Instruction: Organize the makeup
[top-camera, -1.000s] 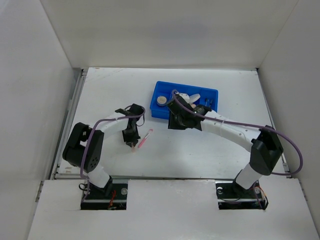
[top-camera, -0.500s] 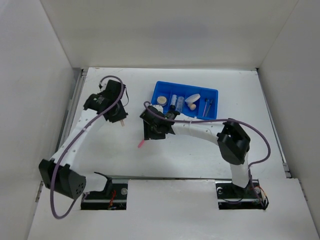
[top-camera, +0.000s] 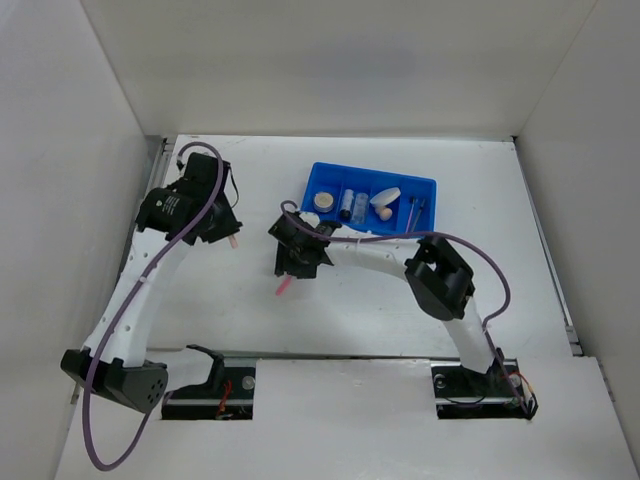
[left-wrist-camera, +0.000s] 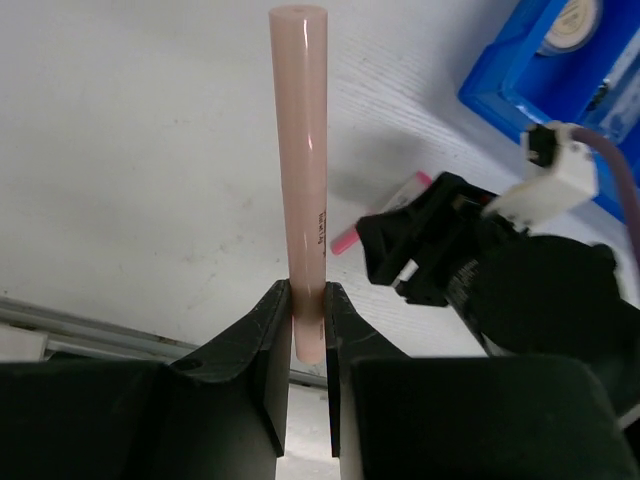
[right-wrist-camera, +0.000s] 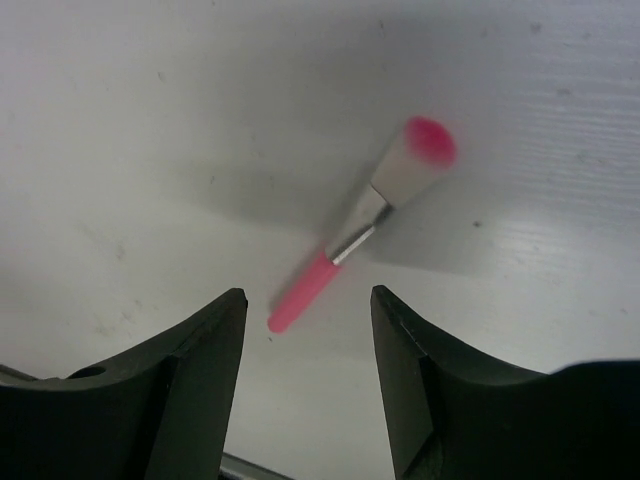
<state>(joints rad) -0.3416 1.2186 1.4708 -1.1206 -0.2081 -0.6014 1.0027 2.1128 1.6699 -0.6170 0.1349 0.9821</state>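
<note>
My left gripper (left-wrist-camera: 308, 300) is shut on the lower end of a pale pink stick (left-wrist-camera: 303, 170), which points away from the jaws; in the top view this gripper (top-camera: 229, 238) hangs over the table's left side. A pink-handled brush (right-wrist-camera: 350, 240) with a pink-tipped white head lies flat on the table (top-camera: 400, 290). My right gripper (right-wrist-camera: 308, 300) is open just above it, and the handle's end reaches toward the gap between the fingers. The brush (top-camera: 283, 287) shows in front of the right gripper (top-camera: 291, 268). A round beige compact (top-camera: 323, 201), a clear tube (top-camera: 347, 205) and a peach sponge (top-camera: 382, 211) sit in the tray.
The blue divided tray (top-camera: 372, 232) stands behind the right gripper, toward the back of the table. Thin sticks (top-camera: 415, 208) lie in its right compartment. White walls close in the table on the left, the right and the back.
The left arm has swung up with the pale stick. The right arm has left the tray, moved left over the brush, and opened its jaws wider.
</note>
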